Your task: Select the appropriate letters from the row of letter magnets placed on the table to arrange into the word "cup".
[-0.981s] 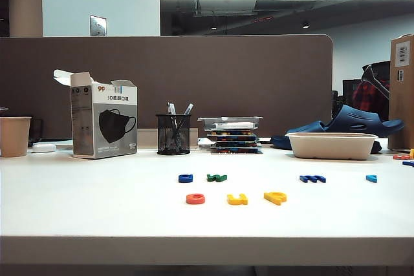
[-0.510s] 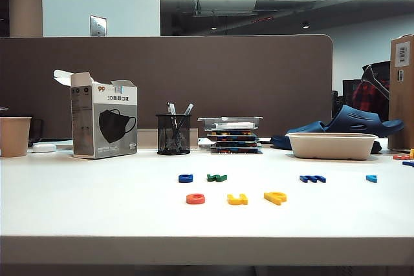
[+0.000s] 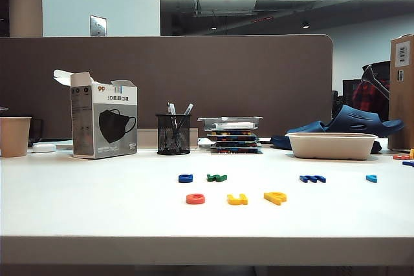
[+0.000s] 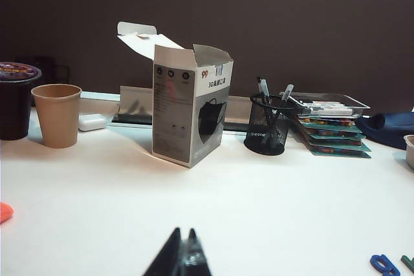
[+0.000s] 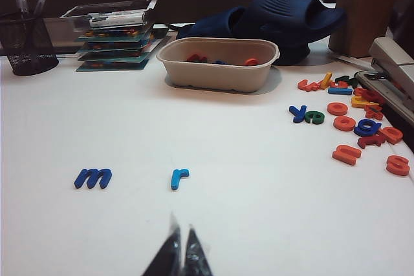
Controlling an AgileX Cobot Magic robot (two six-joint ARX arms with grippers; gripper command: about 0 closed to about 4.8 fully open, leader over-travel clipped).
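On the white table (image 3: 97, 211) a red-orange "c" (image 3: 195, 199), a yellow "u" (image 3: 237, 200) and a yellow "p" (image 3: 275, 197) lie side by side in a front line. Behind them lie a blue letter (image 3: 185, 178), a green letter (image 3: 217, 178), a dark blue "m" (image 3: 312, 178) and a light blue "r" (image 3: 371, 178). No arm shows in the exterior view. My left gripper (image 4: 184, 234) is shut and empty, over bare table. My right gripper (image 5: 181, 227) is shut and empty, short of the "m" (image 5: 92, 178) and "r" (image 5: 178, 178).
A mask box (image 3: 103, 123), a paper cup (image 3: 14, 136) and a mesh pen holder (image 3: 173, 134) stand at the back. A stack of trays (image 3: 231, 135) and a beige bowl (image 5: 218, 63) sit further right. Loose letters (image 5: 352, 124) lie beside a stapler (image 5: 394, 69).
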